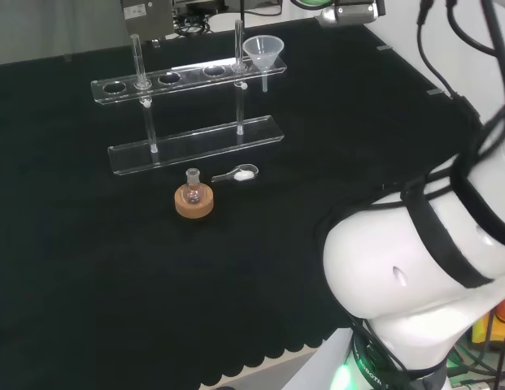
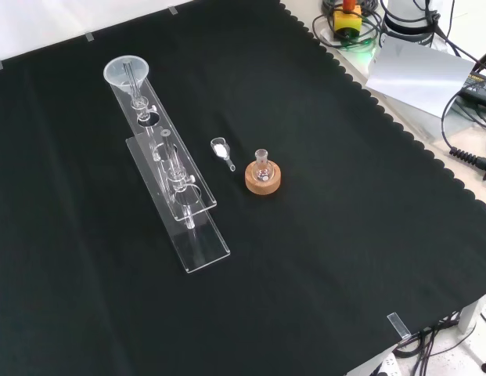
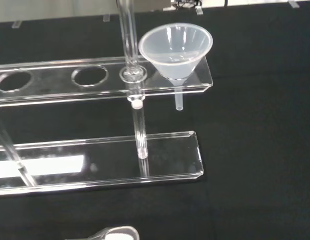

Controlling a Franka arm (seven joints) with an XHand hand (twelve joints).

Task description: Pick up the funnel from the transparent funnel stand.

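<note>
One funnel [image 1: 263, 50], translucent white plastic, sits upright in the end hole of the clear funnel stand [image 1: 187, 81]; its stem hangs through the top shelf. In the head view that end is the right one; in the front view it is the far end, funnel [image 2: 127, 71] at upper left. The wrist view has the funnel [image 3: 175, 50] close, just beside one of the stand's upright rods.

Stand [image 2: 174, 182]: one piece, two shelves, two upright rods. Top shelf [image 3: 95, 80] has holes in a row; the head view gives three open ones plus the one the funnel fills.

One small round flask [image 1: 193, 193] stands on one cork ring [image 1: 194, 203], in front of the stand in the head view. One small clear scoop [image 1: 237, 174] with white powder lies just beside it, apart from both flask and stand.

Black cloth [image 2: 336, 235] covers the bench.

Writing: none legible on the ware.

Hand: cannot tell its state from these views.
</note>
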